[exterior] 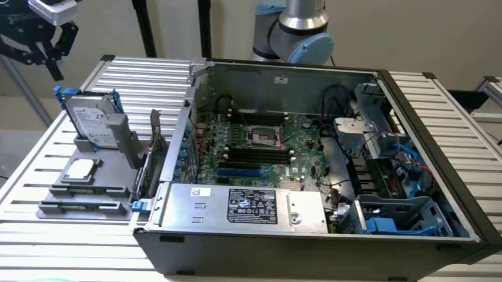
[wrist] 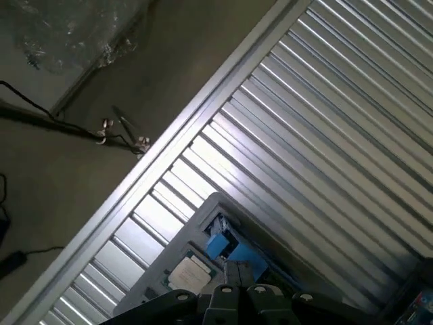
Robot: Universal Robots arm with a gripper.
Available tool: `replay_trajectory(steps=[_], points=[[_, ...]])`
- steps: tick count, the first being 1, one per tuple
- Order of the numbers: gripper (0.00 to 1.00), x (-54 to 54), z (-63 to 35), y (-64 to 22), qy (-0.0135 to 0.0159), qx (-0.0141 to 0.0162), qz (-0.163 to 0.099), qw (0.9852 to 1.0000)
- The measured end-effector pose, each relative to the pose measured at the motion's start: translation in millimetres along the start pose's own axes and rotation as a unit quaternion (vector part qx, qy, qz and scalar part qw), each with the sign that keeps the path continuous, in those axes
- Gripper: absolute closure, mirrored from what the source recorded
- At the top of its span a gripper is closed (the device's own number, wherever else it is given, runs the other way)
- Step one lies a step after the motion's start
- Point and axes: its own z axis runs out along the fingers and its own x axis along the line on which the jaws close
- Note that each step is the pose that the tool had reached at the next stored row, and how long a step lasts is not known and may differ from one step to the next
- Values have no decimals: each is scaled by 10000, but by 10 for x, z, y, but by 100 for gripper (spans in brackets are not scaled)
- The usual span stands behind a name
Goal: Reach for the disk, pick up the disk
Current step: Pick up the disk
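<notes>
The disk [exterior: 89, 120] is a silver-grey hard drive with a white label and a blue bracket. It stands upright and slightly tilted in a slot of the grey holder [exterior: 86, 194], at the exterior view's left. My gripper [exterior: 41, 51] hangs shut and holds nothing, well above the disk and further toward the exterior view's left. In the wrist view the disk's blue bracket [wrist: 226, 249] shows edge-on from above, just beyond the gripper's black body [wrist: 237, 301].
An open computer case [exterior: 314, 153] fills the middle and right of the ribbed metal table [exterior: 141, 70]. A silver box with a black label [exterior: 247, 205] sits at its front. A small square chip [exterior: 81, 169] lies on the holder, and an upright card [exterior: 154, 150] stands beside the case. Cables [wrist: 101, 132] lie on the floor past the table edge.
</notes>
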Motion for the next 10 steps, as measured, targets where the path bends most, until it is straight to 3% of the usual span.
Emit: replay_trajectory(steps=[5,10], points=[[89,0,0,0,7,5,-460,9989],[89,0,0,0,10,14,-909,9959]])
